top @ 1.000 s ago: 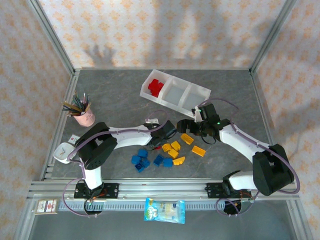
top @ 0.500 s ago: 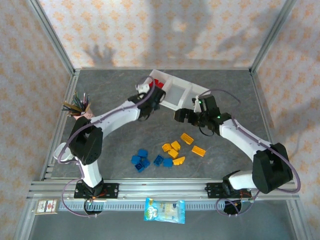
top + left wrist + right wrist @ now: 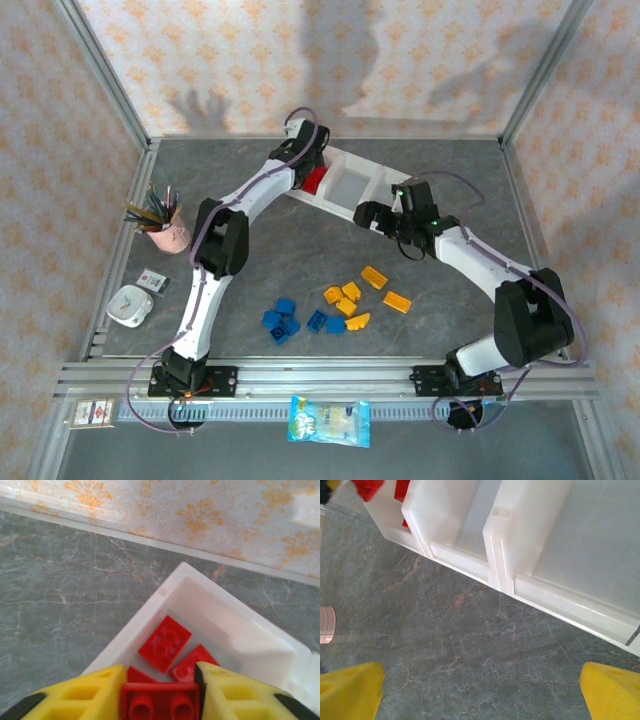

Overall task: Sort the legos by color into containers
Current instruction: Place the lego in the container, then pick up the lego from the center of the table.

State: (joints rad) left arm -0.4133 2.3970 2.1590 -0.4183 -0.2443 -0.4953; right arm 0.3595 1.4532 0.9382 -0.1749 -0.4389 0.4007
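Over at the far side of the table (image 3: 250, 225), the left gripper (image 3: 160, 682) has a red brick (image 3: 160, 702) pinched between its yellow fingers, jaws narrow and snug on both sides. It hangs right above the leftmost compartment of the white tray (image 3: 397, 178), where a few other red pieces (image 3: 165, 643) lie flat on the bottom. The right gripper (image 3: 482, 690) is spread wide with nothing in it, hovering over bare table just beside the tray's near wall, around the middle and right compartments. Those two look empty. Yellow bricks (image 3: 350, 298) and blue bricks (image 3: 288, 320) sit in loose bunches nearer the arm bases, well apart from the tray.
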